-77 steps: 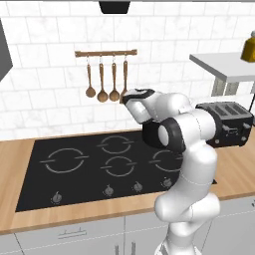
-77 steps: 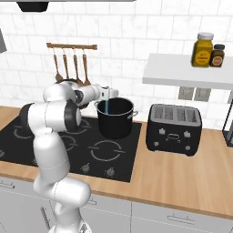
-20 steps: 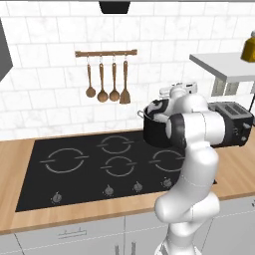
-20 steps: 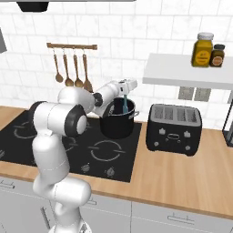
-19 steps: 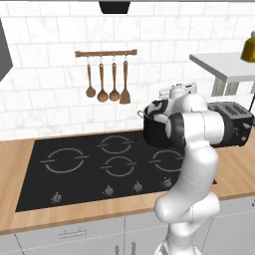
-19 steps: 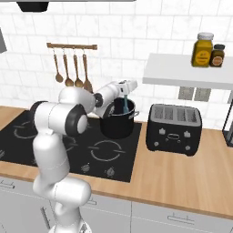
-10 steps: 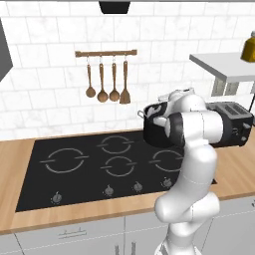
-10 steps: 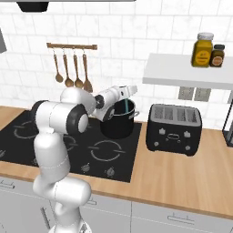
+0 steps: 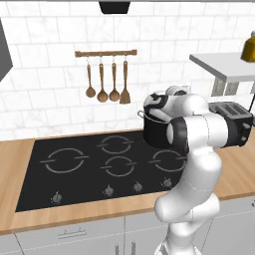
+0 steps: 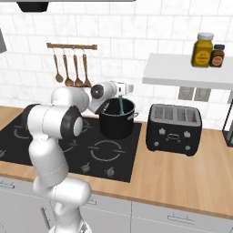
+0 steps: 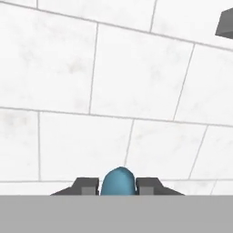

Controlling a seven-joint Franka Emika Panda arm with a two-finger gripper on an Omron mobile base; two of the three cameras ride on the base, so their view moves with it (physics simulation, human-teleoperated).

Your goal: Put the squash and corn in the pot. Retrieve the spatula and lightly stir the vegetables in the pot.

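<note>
One tool [image 11: 118,184] level over the pot [image 10: 117,119], clamping the spatula [image 10: 121,105].

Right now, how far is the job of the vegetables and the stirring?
Done: the spatula is fetched, held in shut jaws by its handle. In hand: it hangs down into the pot on the stove. Whether squash and corn are inside cannot be seen. Left: the stirring.

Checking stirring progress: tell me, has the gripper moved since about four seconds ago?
Yes. The gripper, shut on the spatula, moved rightward over the pot, toward the toaster.
</note>
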